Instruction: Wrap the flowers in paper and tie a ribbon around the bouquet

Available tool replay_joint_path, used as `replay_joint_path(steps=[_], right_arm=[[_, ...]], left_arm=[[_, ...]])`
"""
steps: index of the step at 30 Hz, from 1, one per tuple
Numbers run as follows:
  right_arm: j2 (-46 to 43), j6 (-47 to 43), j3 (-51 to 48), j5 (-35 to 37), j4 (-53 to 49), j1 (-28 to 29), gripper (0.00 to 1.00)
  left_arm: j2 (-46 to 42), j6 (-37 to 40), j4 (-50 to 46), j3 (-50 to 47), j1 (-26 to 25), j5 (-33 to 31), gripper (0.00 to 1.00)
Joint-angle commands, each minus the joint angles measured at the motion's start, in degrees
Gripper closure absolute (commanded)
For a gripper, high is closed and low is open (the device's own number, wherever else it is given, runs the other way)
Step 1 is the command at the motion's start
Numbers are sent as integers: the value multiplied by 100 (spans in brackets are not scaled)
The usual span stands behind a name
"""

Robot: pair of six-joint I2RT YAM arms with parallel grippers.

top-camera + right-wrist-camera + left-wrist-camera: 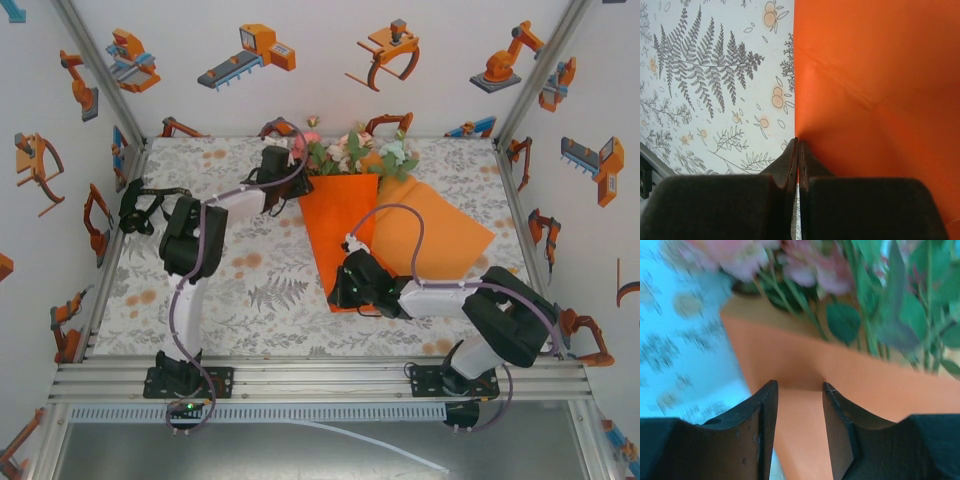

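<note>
Wrapping partly done: the paper (338, 225) lies as a rough cone, the flowers (350, 152) poking from its far end, one flap flat at its right. Right gripper (798, 145) pinches its near-left edge; left gripper (799, 387) stands half spread above its far-left edge. Tying judged outstanding.

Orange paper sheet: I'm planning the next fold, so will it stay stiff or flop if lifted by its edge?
Probably floppy: the thin bright orange paper sheet shows soft creases and lies folded flat. Likely light, so the right gripper, shut on its edge, should lift it easily. Pinched only at the rim, it may tear if tugged.
</note>
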Motion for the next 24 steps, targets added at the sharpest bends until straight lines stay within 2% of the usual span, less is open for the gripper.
replay_joint_path(steps=[1, 6, 10, 14, 19, 24], right_arm=[[-140, 143, -104, -150, -179, 37, 96], [-516, 77, 203, -148, -758, 25, 91], [-909, -23, 556, 74, -1219, 24, 85], [-933, -116, 935, 238, -1245, -127, 81], [-251, -82, 1387, 141, -893, -516, 80], [443, -187, 1580, 223, -775, -888, 80]], left_arm=[[469, 233, -416, 700, 202, -209, 59], [762, 265, -784, 1516, 424, -151, 59], [295, 500, -938, 1655, 468, -40, 58], [-813, 330, -655, 659, 456, -36, 55], [-2252, -13, -226, -1208, 186, -206, 55], [-2923, -214, -450, -2390, -323, -477, 57]])
